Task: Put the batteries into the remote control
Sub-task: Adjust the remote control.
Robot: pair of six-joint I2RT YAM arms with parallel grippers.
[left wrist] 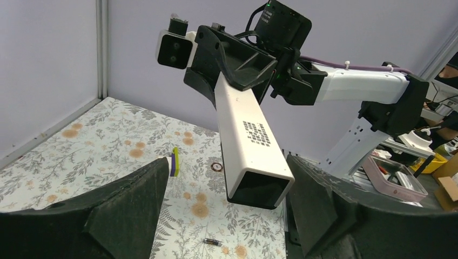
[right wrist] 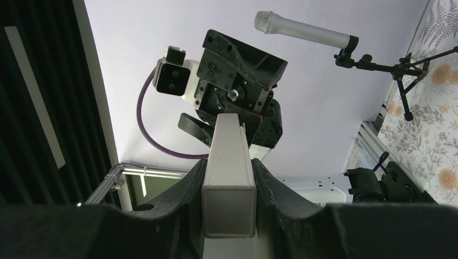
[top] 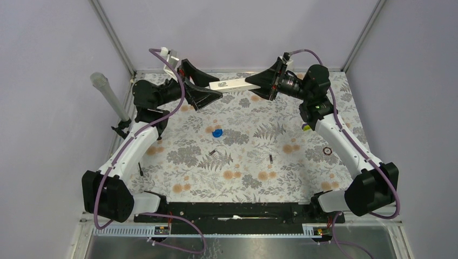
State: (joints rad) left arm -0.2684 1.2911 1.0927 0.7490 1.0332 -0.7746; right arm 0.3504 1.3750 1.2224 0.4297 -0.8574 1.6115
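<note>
The white remote control (top: 235, 83) is held level in the air over the back of the table. My right gripper (top: 264, 83) is shut on its right end, and the right wrist view shows its closed end (right wrist: 229, 202) pinched between the fingers. My left gripper (top: 213, 88) is open, its jaws standing either side of the remote's dark open end (left wrist: 262, 189) without touching it. Two batteries lie on the floral mat, one (top: 213, 152) at the centre and one (top: 270, 158) to its right. One battery (left wrist: 213, 242) also shows in the left wrist view below the remote.
A blue blob (top: 217, 133) lies mid-mat and a small dark ring (top: 327, 150) lies at the right, near the right arm. A thin dark stick (top: 141, 169) lies beside the left arm. A microphone on a stand (top: 108, 94) rises at the left edge.
</note>
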